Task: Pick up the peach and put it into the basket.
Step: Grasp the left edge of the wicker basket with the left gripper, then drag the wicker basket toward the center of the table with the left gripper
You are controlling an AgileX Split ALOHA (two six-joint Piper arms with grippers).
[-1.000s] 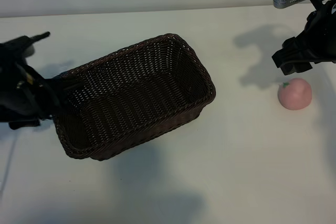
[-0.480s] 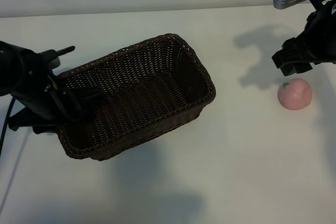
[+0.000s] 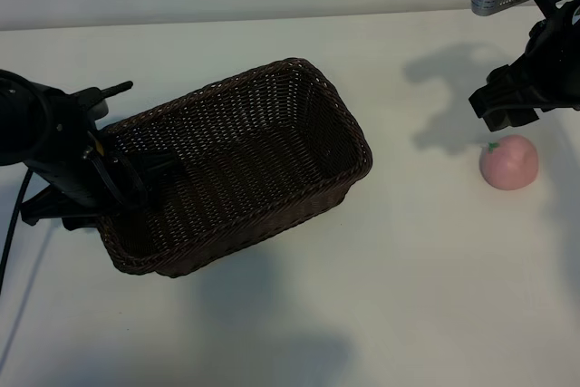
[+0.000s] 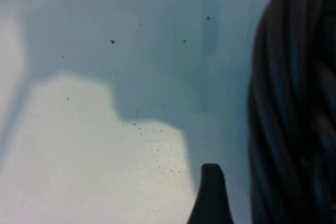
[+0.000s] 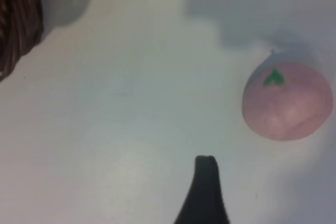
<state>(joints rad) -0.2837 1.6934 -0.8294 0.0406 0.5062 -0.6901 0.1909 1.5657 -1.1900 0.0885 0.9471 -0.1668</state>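
Left gripper (image 3: 122, 183) sits at the basket's (image 3: 237, 165) nine o'clock end, over the short wall there, its dark body straddling the braided rim. Its fingers stand apart and hold nothing; in the left wrist view one dark fingertip (image 4: 211, 195) shows above the white table (image 4: 94, 145), with the basket's woven wall (image 4: 294, 103) just beside it.

Moving rightward, the basket lies on the table (image 3: 381, 296) tilted so that its long axis runs from about eight o'clock to two o'clock. It is dark brown wicker, and its inside holds nothing but weave.

Farther right, well apart from the basket at its three o'clock, the peach (image 3: 508, 161) rests on the table, pale pink with a small green leaf on top.

Right gripper (image 3: 505, 111) hangs just at the peach's eleven o'clock, above it and not touching. Its fingers are spread and grip nothing. In the right wrist view one fingertip (image 5: 206, 190) shows beside the peach (image 5: 287, 100), with a corner of the basket (image 5: 18, 19) farther off.
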